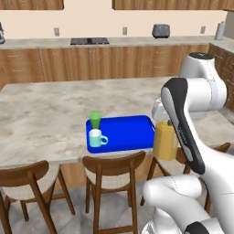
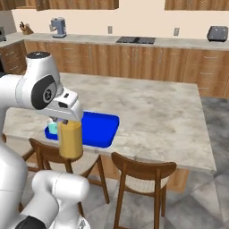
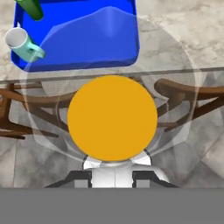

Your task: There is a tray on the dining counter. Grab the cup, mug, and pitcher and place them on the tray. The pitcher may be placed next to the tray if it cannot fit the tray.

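My gripper is shut on the pitcher, a clear cylinder of orange liquid held upright in the air. It hangs just off the dining counter's near edge, to the right of the blue tray. The green cup and the teal mug stand on the tray's left end. In the right base view the pitcher hangs under the gripper in front of the tray. In the hand view the pitcher's orange top lies below the tray, cup and mug.
Wooden chairs stand along the counter's near side, right under the pitcher; another chair is further right. The wall counter with cooktop and toaster runs along the back. Bare counter spreads right of and behind the tray.
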